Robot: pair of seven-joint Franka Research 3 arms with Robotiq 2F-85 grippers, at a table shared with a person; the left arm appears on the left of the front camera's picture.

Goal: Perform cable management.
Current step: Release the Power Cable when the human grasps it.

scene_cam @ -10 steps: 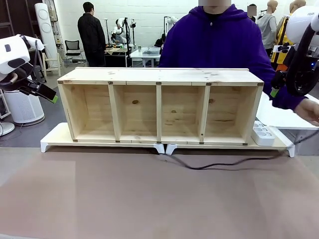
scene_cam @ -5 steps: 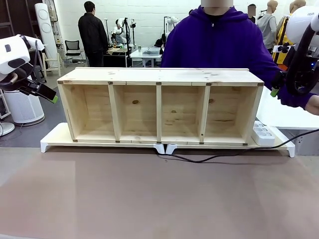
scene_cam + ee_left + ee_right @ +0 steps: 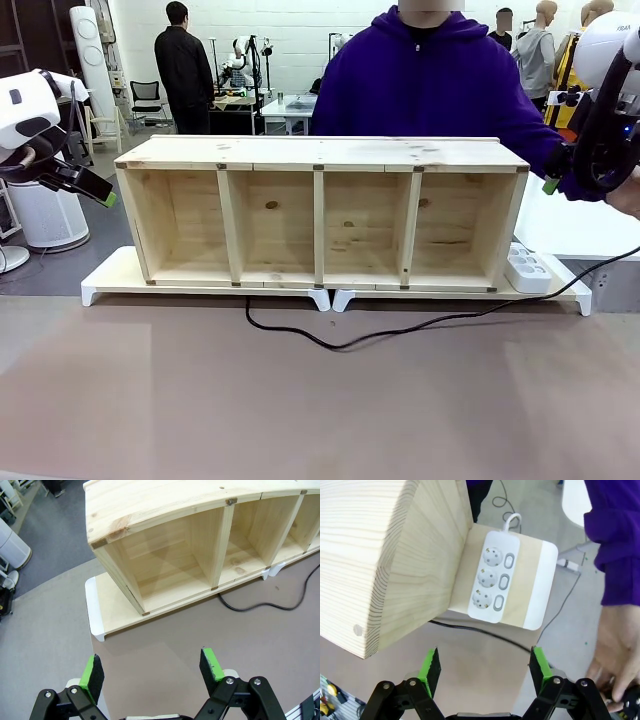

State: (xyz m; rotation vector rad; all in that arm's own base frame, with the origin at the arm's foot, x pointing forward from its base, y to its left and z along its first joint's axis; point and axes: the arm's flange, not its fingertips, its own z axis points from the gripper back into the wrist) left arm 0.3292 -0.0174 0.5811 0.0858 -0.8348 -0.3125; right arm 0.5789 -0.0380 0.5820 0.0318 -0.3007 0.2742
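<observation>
Right end effector [image 3: 485, 672] open, raised above power strip [image 3: 496, 582].

From my seat I see a white back wall [image 3: 300, 25] under even indoor light. A grey floor [image 3: 85, 265] runs behind my brown table mat [image 3: 300, 400]. Off to the far left stands a white cylindrical appliance [image 3: 40, 215] (maybe an air purifier), and in the left wrist view it sits up and left of the jaws. Deeper in, a person in black [image 3: 185, 65] stands by a cluttered work table [image 3: 290, 105], with a black office chair [image 3: 147, 98] nearby.
</observation>
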